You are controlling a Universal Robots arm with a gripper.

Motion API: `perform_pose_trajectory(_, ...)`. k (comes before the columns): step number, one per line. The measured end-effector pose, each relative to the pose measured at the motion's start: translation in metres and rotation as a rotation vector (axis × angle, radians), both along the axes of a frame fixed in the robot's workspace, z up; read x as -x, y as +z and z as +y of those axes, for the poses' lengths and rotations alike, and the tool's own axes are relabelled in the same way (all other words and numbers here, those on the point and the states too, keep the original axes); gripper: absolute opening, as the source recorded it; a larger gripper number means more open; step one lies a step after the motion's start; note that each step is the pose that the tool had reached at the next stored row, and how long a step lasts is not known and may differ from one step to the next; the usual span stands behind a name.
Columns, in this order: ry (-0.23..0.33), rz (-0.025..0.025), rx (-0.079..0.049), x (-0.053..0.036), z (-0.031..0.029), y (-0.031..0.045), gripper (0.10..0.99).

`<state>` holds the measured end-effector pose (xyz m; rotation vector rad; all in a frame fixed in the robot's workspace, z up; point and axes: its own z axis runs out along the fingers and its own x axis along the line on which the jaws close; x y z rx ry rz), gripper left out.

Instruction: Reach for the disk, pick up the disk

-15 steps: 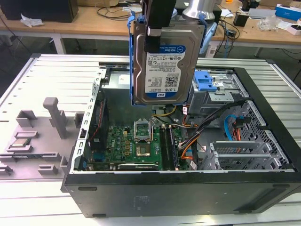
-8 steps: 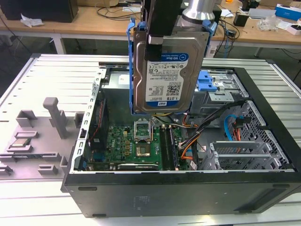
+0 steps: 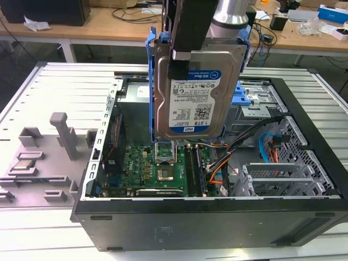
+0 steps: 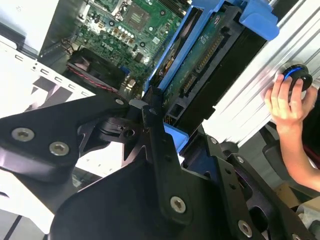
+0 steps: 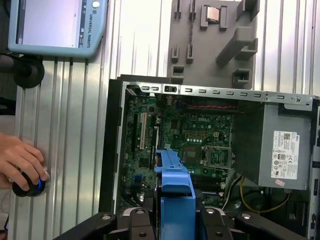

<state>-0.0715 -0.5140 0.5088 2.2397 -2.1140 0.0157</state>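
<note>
We see the disk hanging upright above the open computer case, clear of its rim, with its labelled face toward the exterior camera and its long axis vertical. The gripper is clenched on the disk from above: one black finger lies flat over the label side, and in the second wrist view the dark fingers clamp the blue bracket at the disk's upper end. So the disk lies directly below the jaws, over the motherboard inside the case. Beside the case, a person's hand rests on a round knob on the table.
</note>
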Motion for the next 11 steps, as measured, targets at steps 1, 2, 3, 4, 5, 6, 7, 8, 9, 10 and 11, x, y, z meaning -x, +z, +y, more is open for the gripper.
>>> perform_pose_trajectory(1, 0.000, -0.0001, 0.000, 0.0000, -0.0017, 0.0000, 0.365)
perform_pose_trajectory(2, 0.000, 0.0000, 0.000, 0.0000, -0.0039, 0.0000, 0.365)
perform_pose_trajectory(3, 0.000, -0.0001, 0.000, 0.0000, -0.0071, 0.0000, 0.365)
perform_pose_trajectory(4, 0.000, 0.0000, 0.000, 0.0000, -0.0114, 0.0000, 0.365)
perform_pose_trajectory(5, 0.000, -0.0001, 0.000, 0.0000, -0.0131, -0.0001, 0.365)
perform_pose_trajectory(6, 0.000, 0.0000, 0.000, 0.0000, -0.0150, 0.0000, 0.365)
perform_pose_trajectory(7, 0.000, -0.0001, 0.000, 0.0000, -0.0180, 0.0000, 0.365)
perform_pose_trajectory(8, 0.000, -0.0001, 0.000, 0.0000, -0.0204, 0.0000, 0.365)
perform_pose_trajectory(9, 0.000, 0.0000, 0.000, 0.0000, -0.0224, 0.0000, 0.365)
perform_pose_trajectory(10, 0.000, 0.0000, 0.000, 0.0000, -0.0256, 0.0000, 0.365)
perform_pose_trajectory(11, 0.000, -0.0001, 0.000, 0.0000, -0.0279, 0.0000, 0.365)
